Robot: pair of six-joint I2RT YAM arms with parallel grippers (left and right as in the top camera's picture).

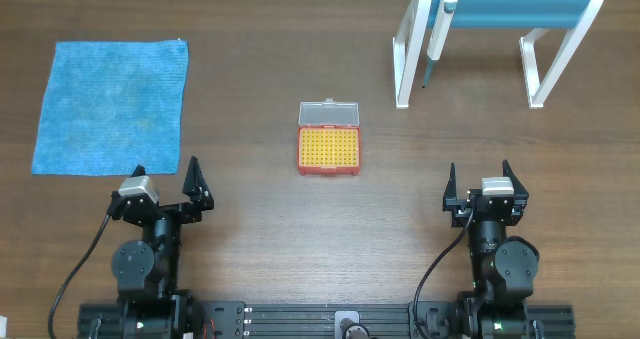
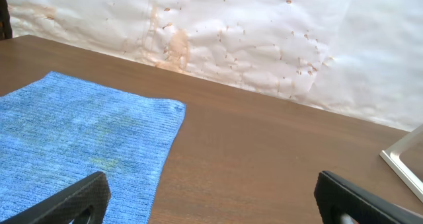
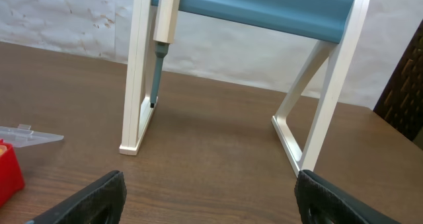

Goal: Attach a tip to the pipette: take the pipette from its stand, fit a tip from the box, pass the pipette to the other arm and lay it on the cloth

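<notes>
Operator: Where is the pipette point(image 1: 440, 27)?

Technician: It hangs upright at the left end of the stand point(image 1: 520, 9), at the far right of the table point(image 1: 260, 249). In the right wrist view, the pipette point(image 3: 162, 26) hangs with its narrow lower end clear of the table, beside the stand's white leg point(image 3: 135, 85).

Operator: And the tip box point(image 1: 328, 151)?

Technician: It sits near the table's middle with its clear lid point(image 1: 328, 112) folded back, exposing rows of yellow tips. The cloth point(image 1: 112, 107) lies flat at the far left, well apart from the box.

Operator: What is the tool state?

Technician: The left gripper point(image 1: 167, 176) is near the cloth's near edge, with its fingers spread and nothing between them. The right gripper point(image 1: 480, 174) faces the stand, jaws likewise apart and empty.
</notes>
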